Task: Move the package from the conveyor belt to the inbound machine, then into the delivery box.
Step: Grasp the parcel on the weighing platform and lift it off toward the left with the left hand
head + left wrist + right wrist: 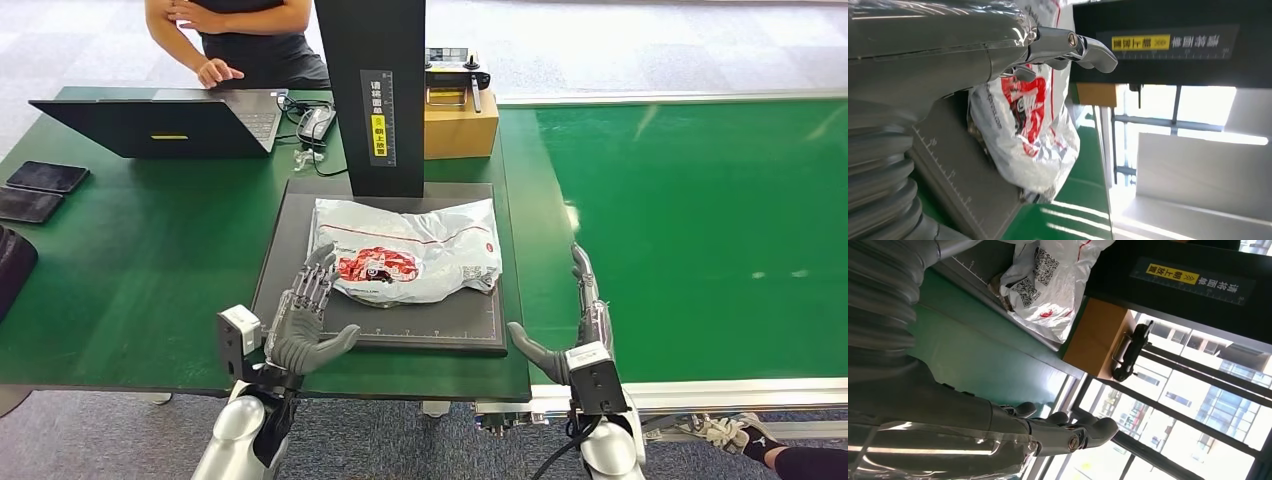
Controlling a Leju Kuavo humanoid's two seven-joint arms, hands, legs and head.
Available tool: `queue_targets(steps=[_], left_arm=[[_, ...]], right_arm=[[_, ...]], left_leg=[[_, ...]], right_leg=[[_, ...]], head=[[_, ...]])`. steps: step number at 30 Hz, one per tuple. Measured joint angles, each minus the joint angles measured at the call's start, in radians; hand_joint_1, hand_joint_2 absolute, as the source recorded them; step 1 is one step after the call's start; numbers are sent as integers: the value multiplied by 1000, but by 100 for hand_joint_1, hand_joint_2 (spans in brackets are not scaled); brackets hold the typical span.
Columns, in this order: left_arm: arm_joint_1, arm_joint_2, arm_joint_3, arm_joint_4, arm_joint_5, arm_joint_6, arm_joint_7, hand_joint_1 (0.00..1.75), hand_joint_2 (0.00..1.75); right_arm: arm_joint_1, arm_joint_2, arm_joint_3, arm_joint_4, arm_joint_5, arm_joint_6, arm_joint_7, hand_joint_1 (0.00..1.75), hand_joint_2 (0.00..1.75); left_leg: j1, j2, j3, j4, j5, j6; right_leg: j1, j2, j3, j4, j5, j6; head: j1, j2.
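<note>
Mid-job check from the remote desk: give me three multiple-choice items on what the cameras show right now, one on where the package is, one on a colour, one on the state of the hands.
1. Where does the package lie?
A. on the dark platform of the inbound machine
B. on the conveyor belt
C. on the laptop

2. What colour is the conveyor belt?
A. black
B. green
C. white

3. How do the hands stand?
A. both grip the package
B. the right holds it alone
C. both are open, holding nothing

Answers:
1 A: the white bag rests on the dark platform, below the black column.
2 B: the belt on the right is green.
3 C: the left hand has its fingers spread by the bag's edge, and the right hand is beside the platform, over the belt's edge, with nothing in it.
</note>
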Motion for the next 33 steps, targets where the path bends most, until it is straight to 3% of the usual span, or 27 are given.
queue_targets(steps=[12, 17, 28, 33], left_arm=[[6, -5, -12, -29, -54, 56, -86, 0, 175], [2, -5, -43, -38, -210, 188, -83, 0, 175], [-61, -5, -163, -40, -549, 360, 32, 0, 175], [-118, -5, -205, -18, -727, 442, 145, 0, 175]], right_arm=[[-1, 11, -2, 1, 16, 12, 12, 0, 175], [0, 13, -2, 3, 16, 13, 19, 0, 175], [-3, 22, 3, 25, 26, 25, 20, 0, 175], [-10, 28, 4, 31, 34, 36, 28, 0, 175]], left_leg=[[0, 0, 0, 0, 0, 0], [0, 0, 0, 0, 0, 0], [0, 0, 0, 0, 0, 0], [0, 0, 0, 0, 0, 0]], right_leg=[[0, 0, 0, 0, 0, 0], [0, 0, 0, 0, 0, 0], [0, 0, 0, 0, 0, 0], [0, 0, 0, 0, 0, 0]], head=[[0, 0], [0, 0], [0, 0], [0, 0]])
